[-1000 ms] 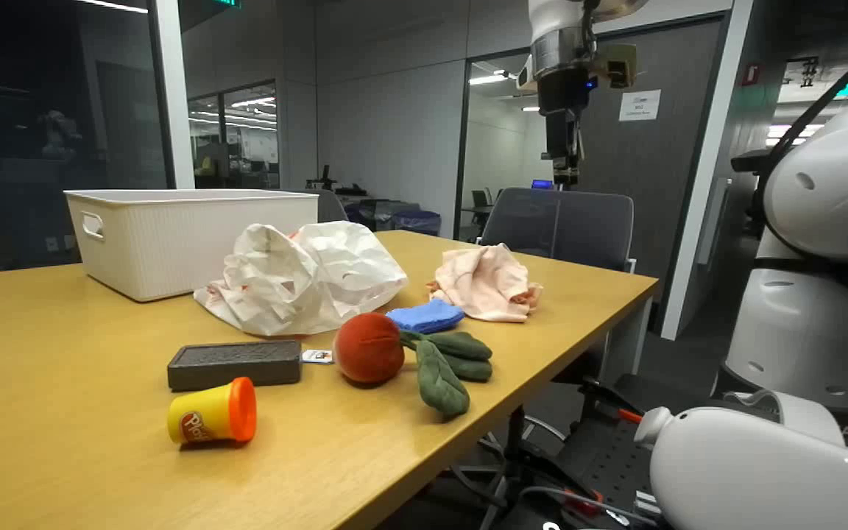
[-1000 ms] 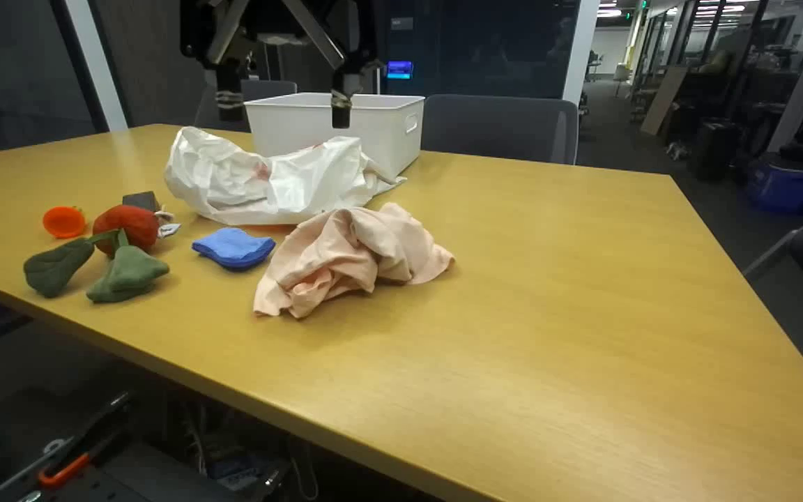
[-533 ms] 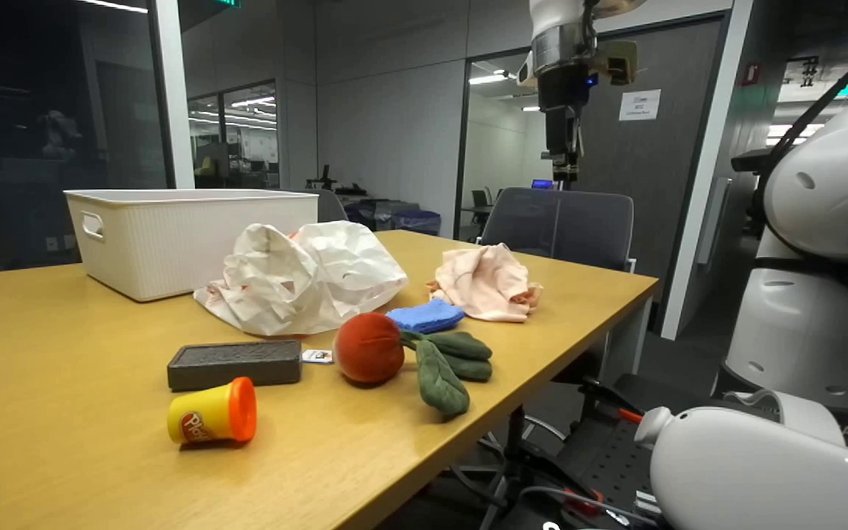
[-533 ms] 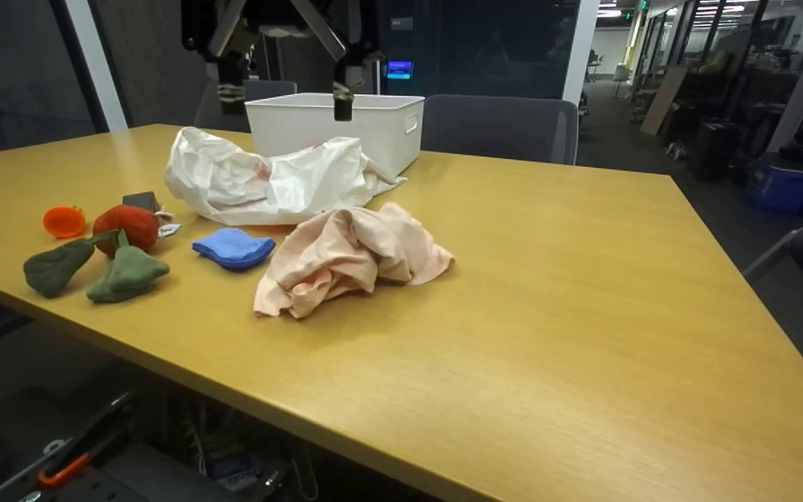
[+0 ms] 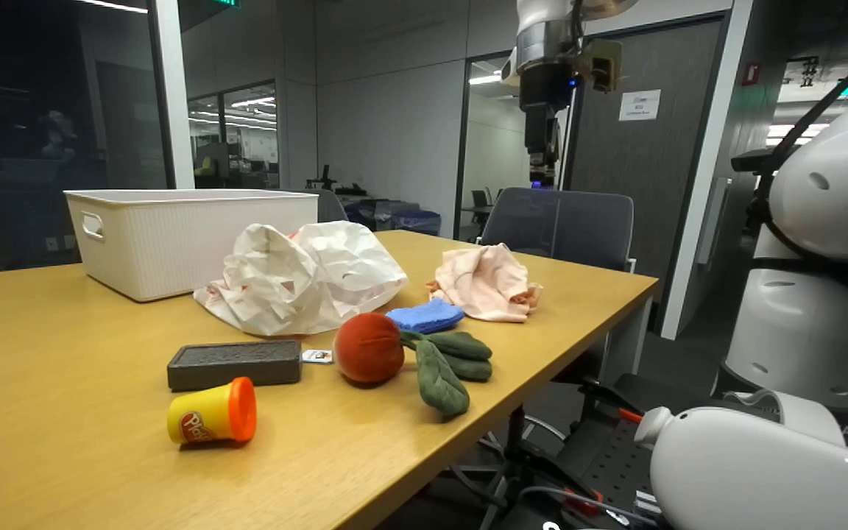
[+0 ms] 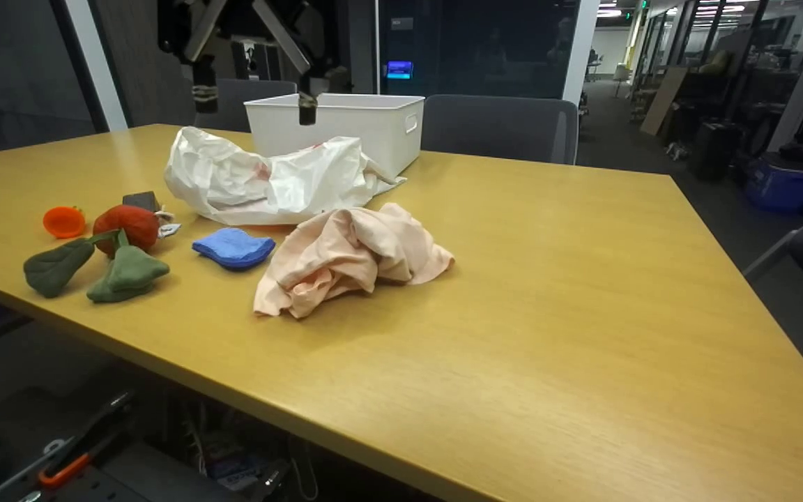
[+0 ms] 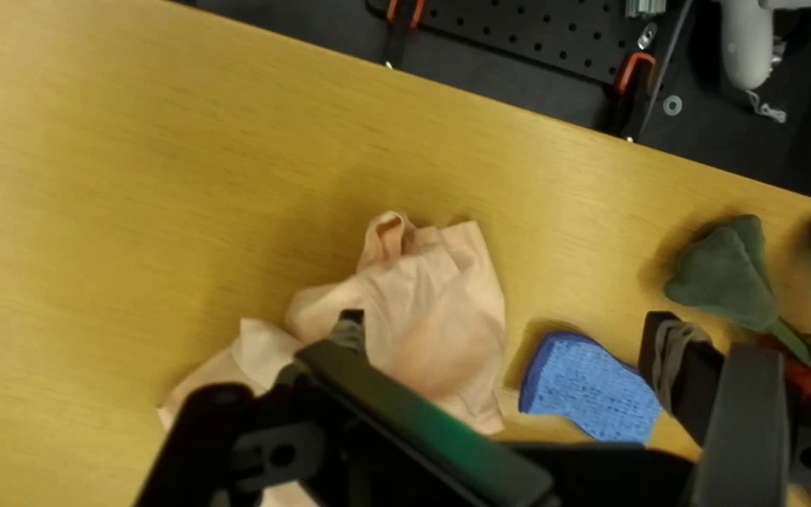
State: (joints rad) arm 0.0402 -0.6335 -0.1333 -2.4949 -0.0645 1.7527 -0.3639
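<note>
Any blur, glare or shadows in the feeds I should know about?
Wrist view: the tool is dark and blurred up close, with a green sheen; the pink cloth looks slightly fuzzy, a faint shadow beside it. Both exterior views: pale sheen on the table. In an exterior view, the dark glass carries faint reflections.

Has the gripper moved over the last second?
Yes: in an exterior view, the gripper has shifted toward the left of the picture, judged against the white bin.
</note>
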